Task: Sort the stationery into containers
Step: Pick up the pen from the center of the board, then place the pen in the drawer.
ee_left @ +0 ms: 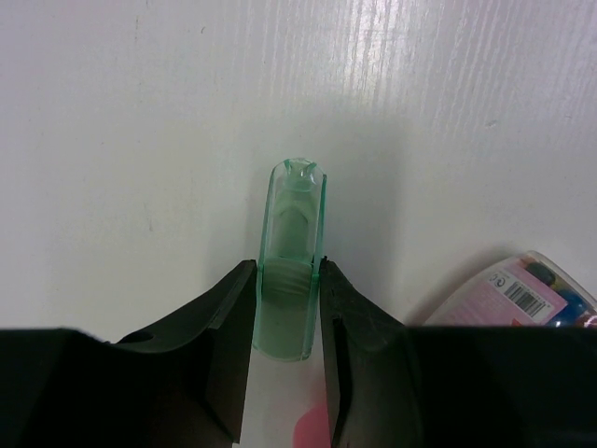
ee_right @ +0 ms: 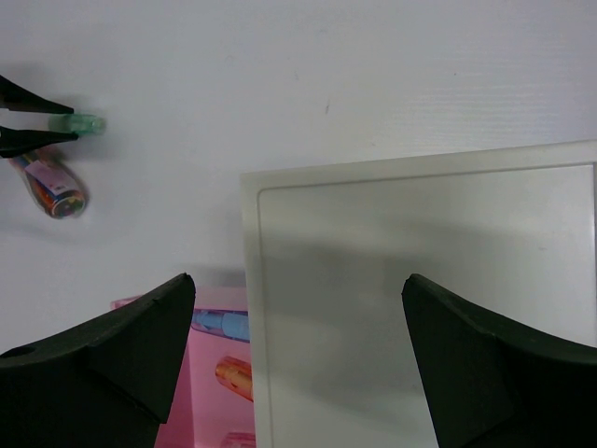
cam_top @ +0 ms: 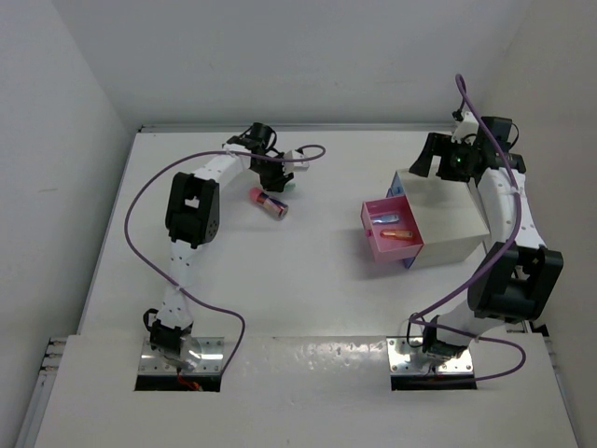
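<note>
The left gripper (ee_left: pixel 289 280), a little left of the table's middle, is clamped on the mint green piece (ee_left: pixel 293 224), which points straight out past its fingertips, while the pink drawer (cam_top: pixel 396 248) lies well off to its right, just beside the wide-open right gripper (ee_right: pixel 298 280).

The mint green piece (ee_left: pixel 291 252) is see-through and pinched in the left claw (ee_left: pixel 287 275). A short pink-red tube (cam_top: pixel 270 203) lies on its side near it. The pink drawer (cam_top: pixel 373 245) sticks out of the white box (cam_top: pixel 452 219), with a blue piece (cam_top: pixel 385 220) and an orange piece (cam_top: pixel 398 232) inside.
</note>
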You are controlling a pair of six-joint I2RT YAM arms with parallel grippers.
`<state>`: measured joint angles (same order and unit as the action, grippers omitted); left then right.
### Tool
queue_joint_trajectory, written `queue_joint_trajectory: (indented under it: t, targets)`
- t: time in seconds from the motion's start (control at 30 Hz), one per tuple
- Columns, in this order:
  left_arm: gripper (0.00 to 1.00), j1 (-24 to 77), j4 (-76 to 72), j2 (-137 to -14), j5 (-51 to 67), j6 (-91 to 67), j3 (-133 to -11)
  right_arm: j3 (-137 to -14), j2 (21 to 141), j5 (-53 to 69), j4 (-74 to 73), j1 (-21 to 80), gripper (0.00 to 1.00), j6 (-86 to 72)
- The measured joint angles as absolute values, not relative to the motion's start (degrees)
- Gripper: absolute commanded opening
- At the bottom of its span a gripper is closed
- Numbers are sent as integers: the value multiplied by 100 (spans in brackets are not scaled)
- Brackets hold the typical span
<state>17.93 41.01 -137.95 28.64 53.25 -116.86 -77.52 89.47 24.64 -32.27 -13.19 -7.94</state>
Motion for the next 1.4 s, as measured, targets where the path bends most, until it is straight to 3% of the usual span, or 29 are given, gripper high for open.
queue_joint_trajectory:
  t: [0.63, 0.93, 1.4]
  targets:
    - [5, 1793, 3981, -13795, 2910, 5157, -11710, -7752, 8947, 2464, -3227, -1302, 91, -794]
    - [4, 1900, 3500, -13474, 3885, 4176, -11793, -7839, 8971, 2464, -3269, -1299, 91, -801]
    - [5, 3522, 2231, -12175, 5196, 2867, -12057, -8235, 9013, 2563, -3420, -1299, 89, -952]
